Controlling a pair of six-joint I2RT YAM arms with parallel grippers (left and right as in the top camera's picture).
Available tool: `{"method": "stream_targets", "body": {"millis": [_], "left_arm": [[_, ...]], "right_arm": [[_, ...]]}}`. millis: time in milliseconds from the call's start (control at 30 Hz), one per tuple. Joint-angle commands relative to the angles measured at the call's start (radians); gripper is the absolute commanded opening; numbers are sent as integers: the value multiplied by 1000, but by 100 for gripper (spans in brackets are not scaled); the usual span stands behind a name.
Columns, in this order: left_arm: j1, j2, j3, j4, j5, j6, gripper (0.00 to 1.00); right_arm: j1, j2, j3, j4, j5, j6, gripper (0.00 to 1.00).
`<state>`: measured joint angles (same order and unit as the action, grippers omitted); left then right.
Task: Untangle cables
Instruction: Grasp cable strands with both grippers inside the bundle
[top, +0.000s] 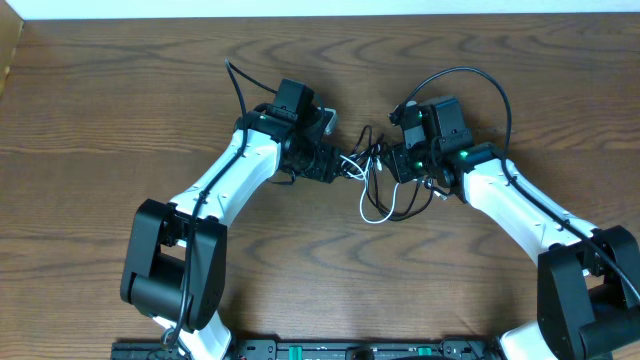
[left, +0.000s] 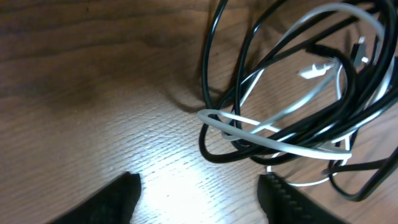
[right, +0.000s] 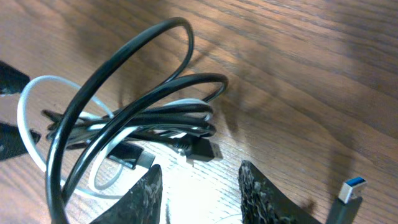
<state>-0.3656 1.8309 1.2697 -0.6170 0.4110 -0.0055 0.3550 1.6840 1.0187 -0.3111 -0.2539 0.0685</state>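
Note:
The cables (top: 372, 172) lie in one tangle on the wooden table between the two arms: several black cords and one white cord whose loop (top: 378, 211) trails toward the front. My left gripper (top: 342, 165) is at the tangle's left side. In the left wrist view its fingers (left: 199, 190) are open with bare wood between them, and the tangle (left: 280, 118) lies just beyond the right finger. My right gripper (top: 396, 166) is at the tangle's right side. Its fingers (right: 199, 190) are open and empty, with the cables (right: 137, 118) and a black plug (right: 200, 148) just ahead.
A loose plug with a blue tip (right: 349, 190) lies on the wood to the right of the right gripper. A thick black arm cable (top: 480, 85) arcs above the right arm. The table's back edge (top: 320, 14) runs along the top.

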Motion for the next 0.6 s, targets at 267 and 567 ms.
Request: {"method": "stream_targets", "body": {"millis": [267, 567], "left_arm": [[0, -21, 10, 30, 131, 65, 73], [0, -10, 10, 115, 119, 65, 73]], "right_arm": [[11, 5, -1, -8, 83, 201, 41], [-39, -8, 20, 6, -29, 302, 42]]}}
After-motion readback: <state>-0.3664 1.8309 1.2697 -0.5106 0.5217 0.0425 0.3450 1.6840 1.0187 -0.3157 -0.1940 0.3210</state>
